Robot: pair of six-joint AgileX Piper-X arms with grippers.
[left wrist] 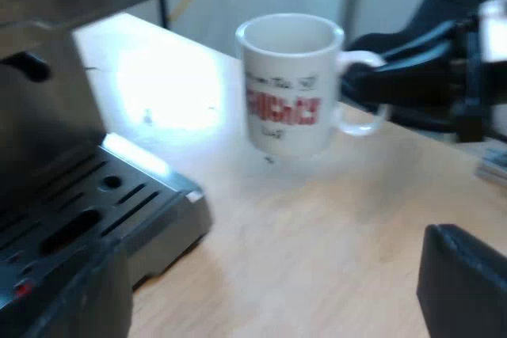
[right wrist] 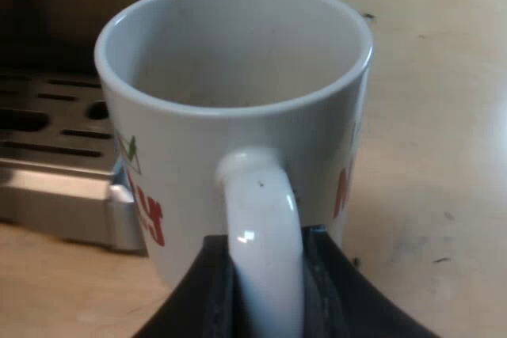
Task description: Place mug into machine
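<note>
Mug [left wrist: 289, 85], white with red lettering, is clamped by its handle in the right tool [right wrist: 265, 279], just short of the drip tray [left wrist: 111, 195] of the espresso machine [left wrist: 40, 77] ahead of that tool. The left tool [left wrist: 273, 243] gapes wide and empty over the bench [left wrist: 333, 219]. Carried too low, the mug's base could catch the tray's raised edge and twist in the handle-only grip.

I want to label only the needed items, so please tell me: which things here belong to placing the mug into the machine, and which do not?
For the job:
mug
right gripper, shut on the mug
espresso machine

Not for the job:
left gripper, open, holding nothing
table
</note>
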